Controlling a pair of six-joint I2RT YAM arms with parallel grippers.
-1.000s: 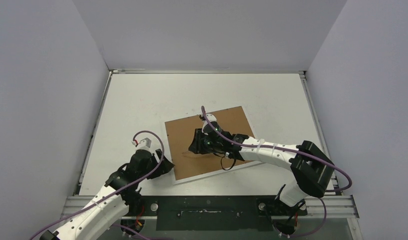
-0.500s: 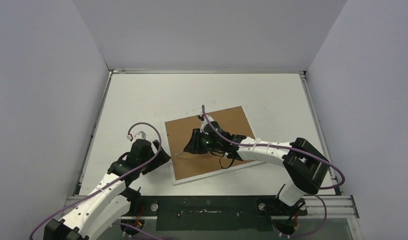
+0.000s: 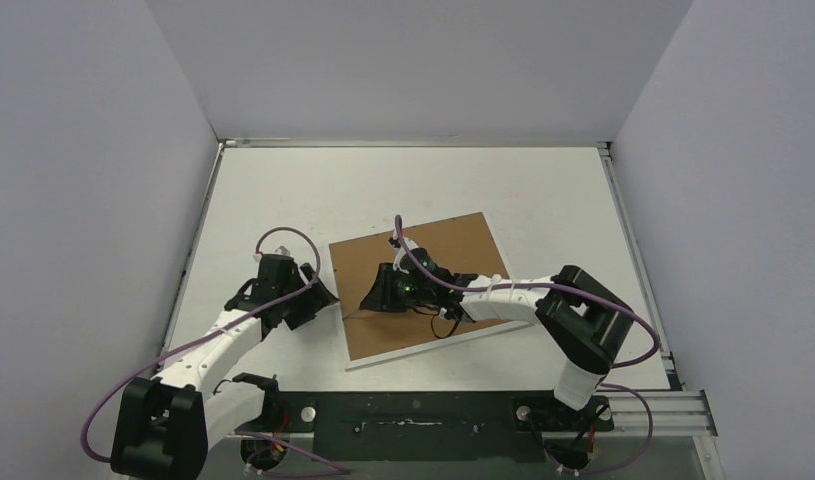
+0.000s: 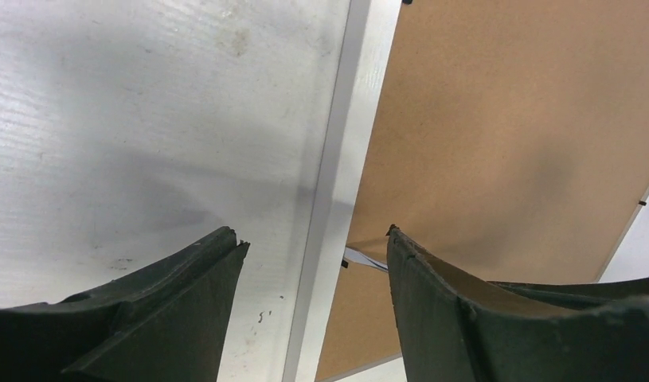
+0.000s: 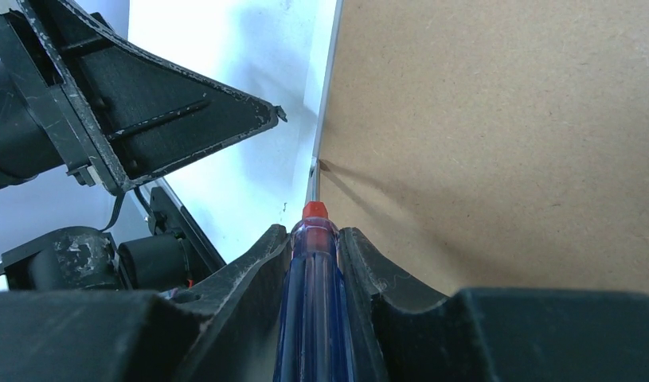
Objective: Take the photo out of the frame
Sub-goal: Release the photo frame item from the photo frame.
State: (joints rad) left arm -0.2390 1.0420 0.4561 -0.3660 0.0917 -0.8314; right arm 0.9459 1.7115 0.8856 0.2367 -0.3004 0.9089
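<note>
The frame (image 3: 438,275) lies face down in the middle of the table, brown back up, with a narrow white border strip (image 4: 337,159) along its left side. The photo is hidden under the brown backing (image 4: 512,119). My left gripper (image 3: 326,298) is open at that left edge; in the left wrist view it (image 4: 314,239) straddles the strip, one finger over the table and one over the backing. My right gripper (image 3: 380,296) hangs over the backing, shut on a red-and-blue screwdriver (image 5: 313,302). The screwdriver's blade touches the backing's left edge (image 5: 315,169).
The white table (image 3: 283,200) is enclosed by grey walls on three sides. A metal rail (image 3: 413,412) with the arm bases runs along the near edge. Purple cables loop over both arms. A finger of the left gripper (image 5: 185,127) stands close to the screwdriver tip.
My left gripper has moved away from the near edge, up along the frame's left side. My right gripper has slid left with the screwdriver toward that same edge.
</note>
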